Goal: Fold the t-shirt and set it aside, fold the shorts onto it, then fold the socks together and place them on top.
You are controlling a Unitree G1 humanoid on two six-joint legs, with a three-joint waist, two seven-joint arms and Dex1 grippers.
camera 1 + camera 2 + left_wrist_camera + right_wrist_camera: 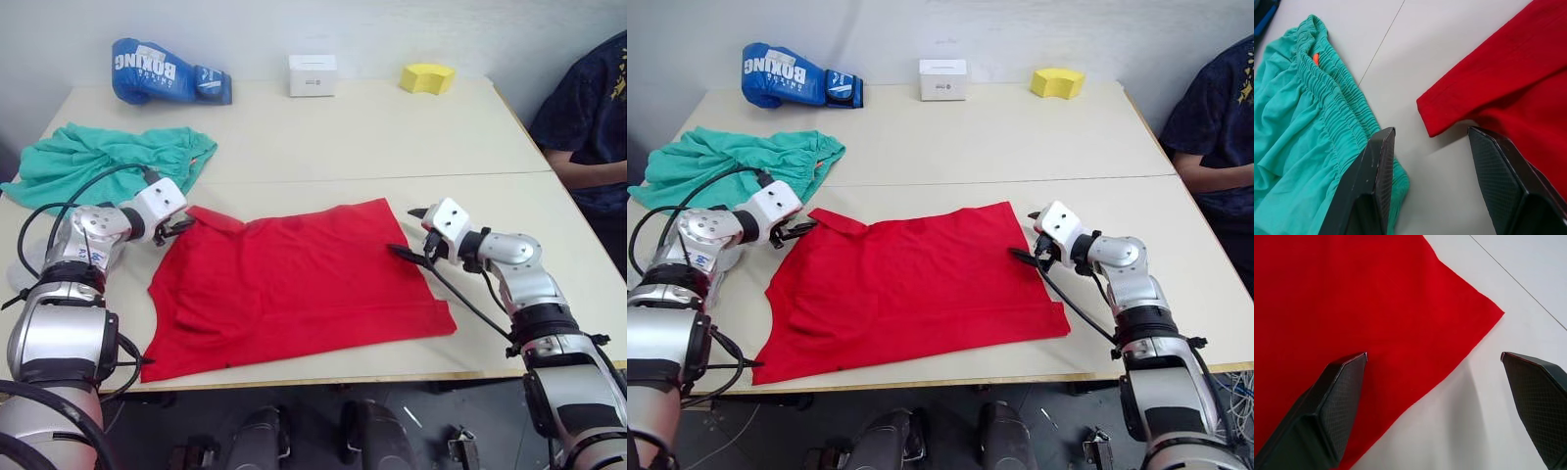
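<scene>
The t-shirt (294,279) lies flat near the tabletop's front edge; both open, empty grippers, left gripper (1431,142) and right gripper (1434,363), should pinch its far corners evenly.

Two black fingers (1376,181) stand spread apart over the pale worktop (1415,58), one above the gathered waistband of the teal-green shorts (1308,127), the other at the red t-shirt (1508,83), whose sleeve hem lies between them.
</scene>
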